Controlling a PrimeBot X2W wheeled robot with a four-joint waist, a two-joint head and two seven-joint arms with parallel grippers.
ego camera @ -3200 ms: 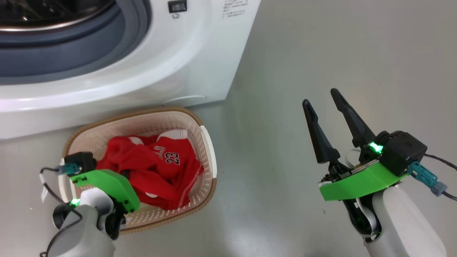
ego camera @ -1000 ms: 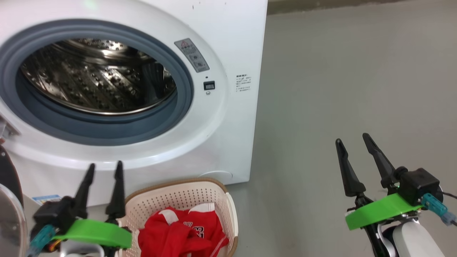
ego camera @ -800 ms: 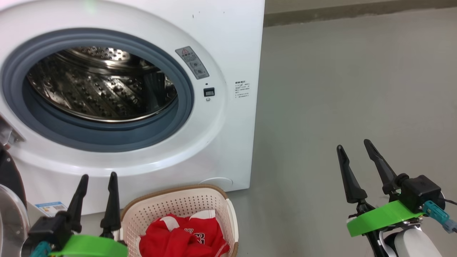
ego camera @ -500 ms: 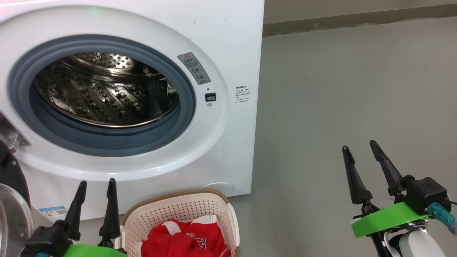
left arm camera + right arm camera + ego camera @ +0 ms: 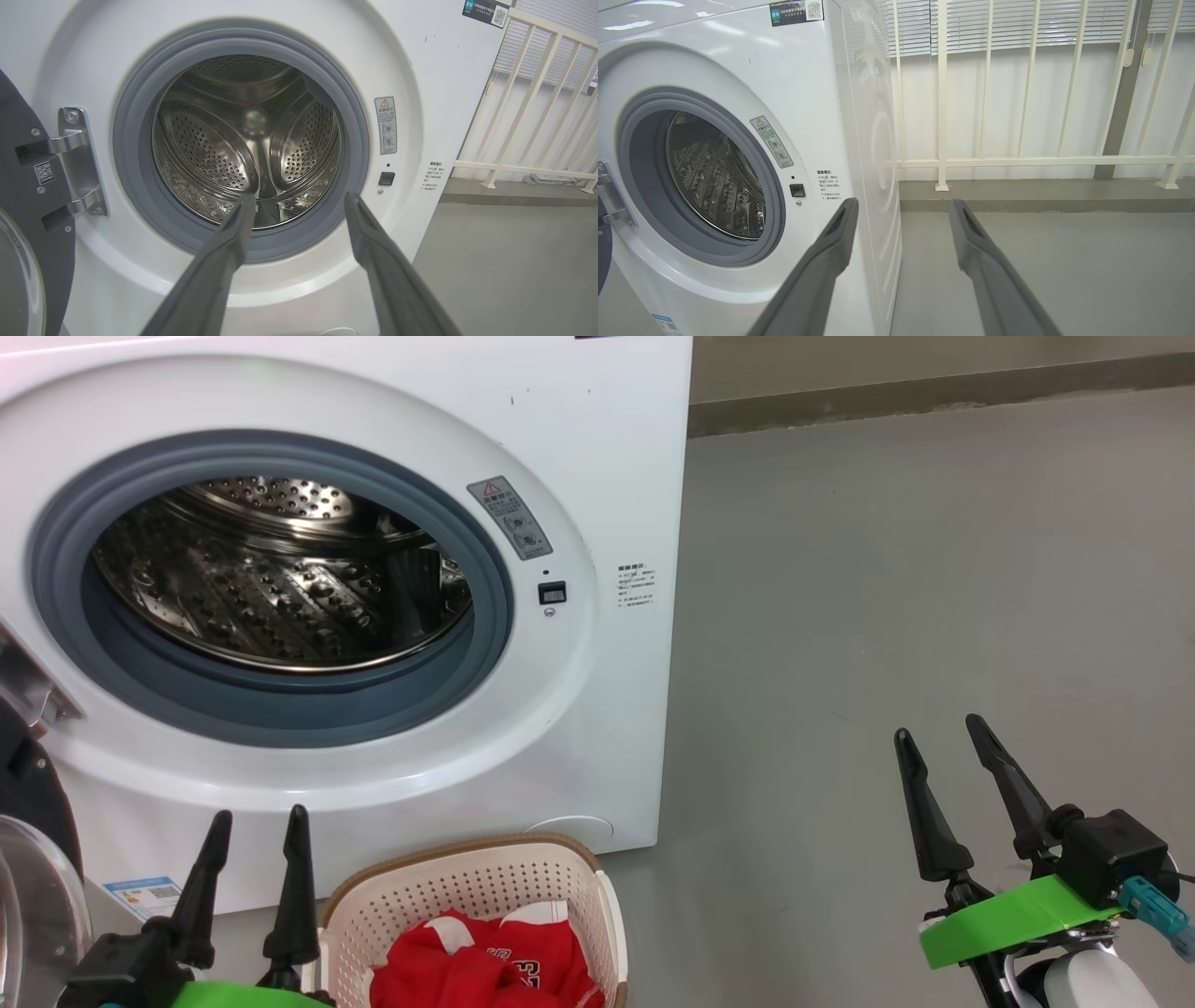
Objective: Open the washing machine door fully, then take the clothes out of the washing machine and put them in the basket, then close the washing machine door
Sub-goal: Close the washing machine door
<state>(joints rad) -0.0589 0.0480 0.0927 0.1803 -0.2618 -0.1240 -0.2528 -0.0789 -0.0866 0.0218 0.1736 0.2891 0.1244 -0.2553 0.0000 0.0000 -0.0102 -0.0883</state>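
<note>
The left hand (image 5: 260, 814) hovers wide open and empty at the near left, just left of the basket (image 5: 467, 887), touching nothing. The right hand (image 5: 937, 728) hangs open and empty over the grey floor (image 5: 887, 569), well right of the washing machine (image 5: 560, 728). The washing machine door (image 5: 33, 812) stands swung open at the left. The red clothes (image 5: 485, 971) lie in the basket, near the machine's front.

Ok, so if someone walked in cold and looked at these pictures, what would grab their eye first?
The washing machine dominates the upper left of the head view, its steel drum gaping empty inside the grey rubber ring. In front of it on the floor, bright red clothes lie in the cream basket. The left gripper and right gripper flank the bottom corners, jaws open.
</note>
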